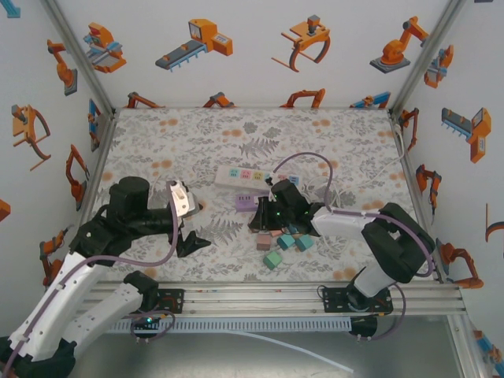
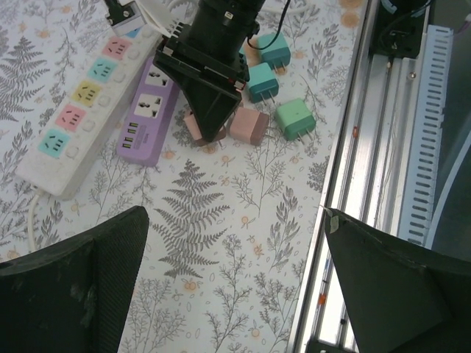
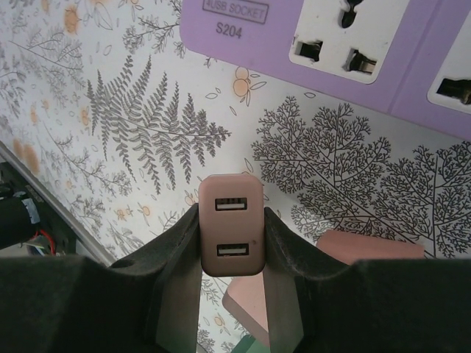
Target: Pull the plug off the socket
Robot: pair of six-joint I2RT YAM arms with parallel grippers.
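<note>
Though beside purple socket (image 2: pixel 149 110) — loose plugs (image 2: pixel 294 119)

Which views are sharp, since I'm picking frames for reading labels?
Right wrist: print on the purple socket strip and the pink plug between the right fingers are crisp. Left wrist: the white strip is sharp, the left fingers dark and soft. Top external: even light, faint shadows.

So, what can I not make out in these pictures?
- Prongs of the pink plug: right wrist view, hidden by its own body and the fingers.
- The purple strip: right wrist view, cut off by the top edge.
- The other pink plug: same view, partly behind a finger.
</note>
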